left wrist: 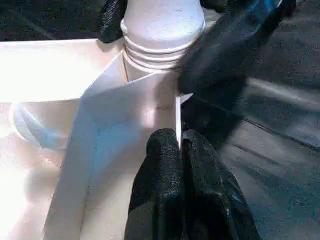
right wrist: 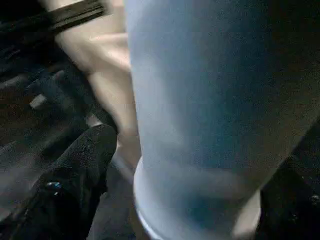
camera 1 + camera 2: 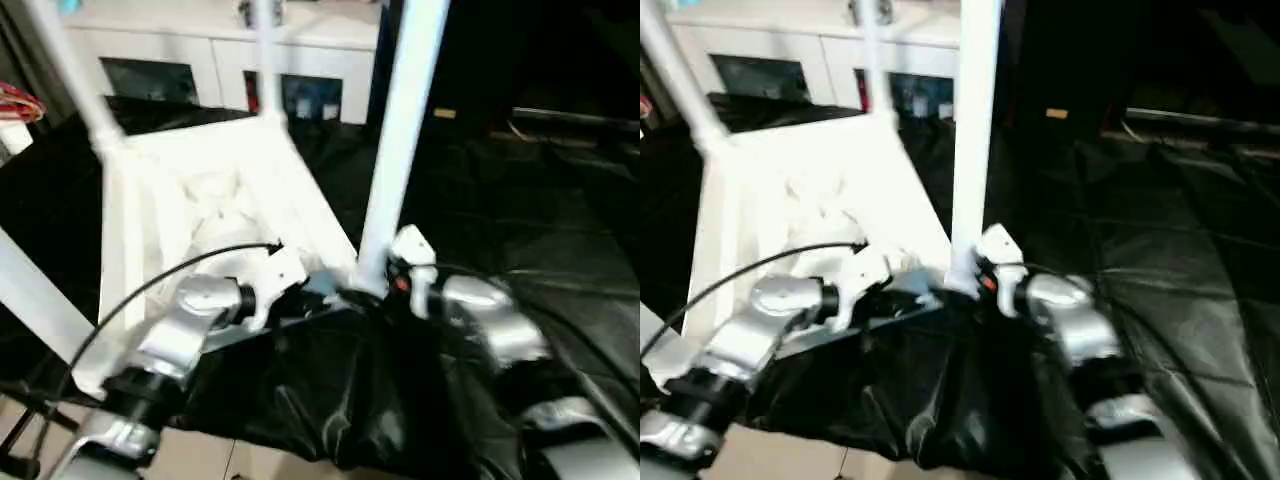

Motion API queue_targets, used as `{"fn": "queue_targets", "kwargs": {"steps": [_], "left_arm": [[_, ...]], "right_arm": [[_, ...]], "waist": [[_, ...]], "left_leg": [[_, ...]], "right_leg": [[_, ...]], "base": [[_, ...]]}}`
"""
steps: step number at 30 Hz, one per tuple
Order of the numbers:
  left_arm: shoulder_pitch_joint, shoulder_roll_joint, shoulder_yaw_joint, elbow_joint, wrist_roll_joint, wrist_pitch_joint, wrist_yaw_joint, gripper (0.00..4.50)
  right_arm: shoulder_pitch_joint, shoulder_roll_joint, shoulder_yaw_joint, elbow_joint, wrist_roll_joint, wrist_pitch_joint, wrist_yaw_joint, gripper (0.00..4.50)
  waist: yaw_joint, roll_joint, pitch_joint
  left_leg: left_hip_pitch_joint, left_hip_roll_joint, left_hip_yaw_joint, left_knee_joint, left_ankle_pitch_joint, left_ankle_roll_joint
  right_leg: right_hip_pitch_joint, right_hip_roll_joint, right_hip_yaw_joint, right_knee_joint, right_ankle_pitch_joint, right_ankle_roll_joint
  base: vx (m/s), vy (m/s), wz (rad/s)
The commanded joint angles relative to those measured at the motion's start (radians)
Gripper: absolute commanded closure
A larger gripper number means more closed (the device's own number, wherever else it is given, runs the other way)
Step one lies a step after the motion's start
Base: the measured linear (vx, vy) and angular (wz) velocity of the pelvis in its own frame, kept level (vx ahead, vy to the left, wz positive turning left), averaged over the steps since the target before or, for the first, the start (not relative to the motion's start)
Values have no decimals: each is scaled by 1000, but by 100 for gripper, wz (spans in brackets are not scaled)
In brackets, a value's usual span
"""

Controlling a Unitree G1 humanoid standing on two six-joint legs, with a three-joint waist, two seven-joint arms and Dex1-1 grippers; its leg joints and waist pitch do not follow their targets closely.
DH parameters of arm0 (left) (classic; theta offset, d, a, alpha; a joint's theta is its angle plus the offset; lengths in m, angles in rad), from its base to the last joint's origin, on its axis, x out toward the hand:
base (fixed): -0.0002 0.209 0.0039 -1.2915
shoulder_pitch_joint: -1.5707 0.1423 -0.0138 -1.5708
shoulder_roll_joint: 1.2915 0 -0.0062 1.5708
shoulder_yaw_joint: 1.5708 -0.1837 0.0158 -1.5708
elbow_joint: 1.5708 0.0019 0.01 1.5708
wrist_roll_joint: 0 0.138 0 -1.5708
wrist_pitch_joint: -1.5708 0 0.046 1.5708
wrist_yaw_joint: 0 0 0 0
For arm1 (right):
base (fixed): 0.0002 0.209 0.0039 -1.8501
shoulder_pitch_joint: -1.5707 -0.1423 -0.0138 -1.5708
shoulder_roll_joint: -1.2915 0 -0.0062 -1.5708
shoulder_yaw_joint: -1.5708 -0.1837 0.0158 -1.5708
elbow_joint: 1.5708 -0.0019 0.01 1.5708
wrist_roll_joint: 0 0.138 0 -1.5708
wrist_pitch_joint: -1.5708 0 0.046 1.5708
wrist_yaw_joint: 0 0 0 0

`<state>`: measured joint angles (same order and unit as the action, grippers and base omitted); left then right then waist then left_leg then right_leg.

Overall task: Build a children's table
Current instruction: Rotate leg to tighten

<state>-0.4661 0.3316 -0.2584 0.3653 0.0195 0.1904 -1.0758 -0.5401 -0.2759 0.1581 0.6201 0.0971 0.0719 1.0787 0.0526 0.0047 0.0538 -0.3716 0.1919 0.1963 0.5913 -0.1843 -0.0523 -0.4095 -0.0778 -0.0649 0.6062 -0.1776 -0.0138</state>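
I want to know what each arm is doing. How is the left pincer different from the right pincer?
The left pincer is pinched shut on the thin rim of the tabletop, while the right pincer has its fingers on either side of the fat round leg. The left pincer grips a flat edge; the right one grips an upright tube near its base. Both have black fingers and work at the same near corner.

We see 2 silver forearms (image 3: 190,320), each ending in a white wrist housing (image 3: 412,245). A black cable (image 3: 150,285) loops over the left arm. Each gripper carries 2 black fingers (image 1: 165,175).
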Motion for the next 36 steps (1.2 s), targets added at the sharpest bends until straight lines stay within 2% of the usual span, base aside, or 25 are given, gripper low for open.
{"fn": "queue_targets", "kwargs": {"steps": [1,2,5,7,11,13,18,21,23,24,27,28,29,30,32,33,36], "left_arm": [[-14,-3,-14,-57,-47,-37,-55,450],[-14,1,-15,-58,-49,-37,-62,450],[-18,12,-12,-50,-49,-44,-73,450],[-24,23,-11,-44,-57,-43,-85,450],[-29,27,-10,-35,-60,-48,-100,450],[-31,27,-9,-29,-60,-53,-98,450],[-36,11,-4,-17,-52,-58,-57,450],[-46,-25,3,2,-31,-50,22,450],[-50,-42,6,7,-27,-42,47,450],[-53,-58,8,12,-22,-35,73,450],[-67,-109,5,31,3,-10,158,450],[-83,-152,5,57,23,8,233,450],[-89,-168,5,69,32,14,264,450],[-97,-188,6,82,41,21,302,450],[-103,-205,7,95,48,27,333,450],[-113,-229,7,114,58,29,379,450],[-125,-248,4,139,77,16,417,450]], "right_arm": [[13,-18,51,-61,34,15,131,44],[15,-25,54,-66,35,17,142,68],[19,-51,56,-80,37,21,173,82],[25,-69,52,-98,46,31,192,109],[36,-87,59,-119,43,41,214,127],[42,-88,65,-125,38,38,214,150],[57,-69,71,-127,26,32,176,177],[62,-13,53,-99,0,28,43,184],[59,14,41,-77,-14,26,-33,186],[52,44,28,-49,-28,27,-114,186],[27,130,-12,39,-55,22,-340,186],[6,191,-42,90,-53,29,-468,186],[-3,213,-51,107,-54,33,-518,186],[-14,237,-57,127,-63,36,-575,186],[-23,256,-57,145,-75,32,-621,186],[-40,281,-43,169,-103,23,-675,186],[-68,317,-30,198,-118,-7,-688,186]], "waist": [[4,-5,-65],[5,-5,-65],[10,-6,-63],[11,-7,-63],[11,-7,-66],[12,-9,-66],[11,-9,-65],[7,-11,-63],[4,-15,-64],[1,-13,-60],[-12,-12,-58],[-23,-10,-57],[-26,-9,-54],[-28,-8,-56],[-28,-9,-57],[-27,-7,-59],[-24,-7,-61]], "left_leg": [[13,45,-15,-64,-184,76],[13,45,-13,-63,-187,76],[17,46,-14,-65,-210,59],[17,46,-15,-66,-210,51],[15,45,-15,-64,-192,53],[14,45,-15,-64,-184,58],[13,44,-15,-64,-191,56],[14,43,-16,-66,-196,45],[14,41,-18,-66,-209,36],[15,41,-18,-68,-218,28],[17,37,-23,-71,-258,1],[17,36,-24,-71,-278,-7],[20,36,-25,-72,-294,-10],[21,34,-27,-70,-302,-13],[21,35,-26,-70,-303,-6],[20,35,-26,-71,-299,-4],[18,35,-23,-70,-282,3]], "right_leg": [[53,-62,46,-67,-177,-247],[51,-62,47,-66,-179,-246],[47,-65,48,-72,-230,-237],[47,-64,48,-73,-240,-230],[49,-64,48,-70,-213,-234],[50,-64,48,-68,-203,-234],[49,-66,47,-71,-228,-229],[48,-65,48,-73,-243,-221],[49,-67,47,-78,-283,-207],[44,-67,48,-82,-313,-199],[42,-68,45,-89,-402,-174],[39,-68,46,-93,-431,-162],[36,-68,45,-97,-452,-157],[37,-69,43,-100,-477,-147],[34,-68,45,-103,-464,-142],[35,-67,45,-101,-452,-143],[37,-65,46,-95,-383,-160]], "base": [[0,0,0],[0,0,0],[0,0,0],[0,0,0],[0,0,0],[0,0,0],[0,0,0],[0,0,0],[0,0,0],[0,0,0],[0,0,0],[0,0,0],[0,0,0],[0,0,0],[0,0,0],[0,0,0],[0,0,0]]}}
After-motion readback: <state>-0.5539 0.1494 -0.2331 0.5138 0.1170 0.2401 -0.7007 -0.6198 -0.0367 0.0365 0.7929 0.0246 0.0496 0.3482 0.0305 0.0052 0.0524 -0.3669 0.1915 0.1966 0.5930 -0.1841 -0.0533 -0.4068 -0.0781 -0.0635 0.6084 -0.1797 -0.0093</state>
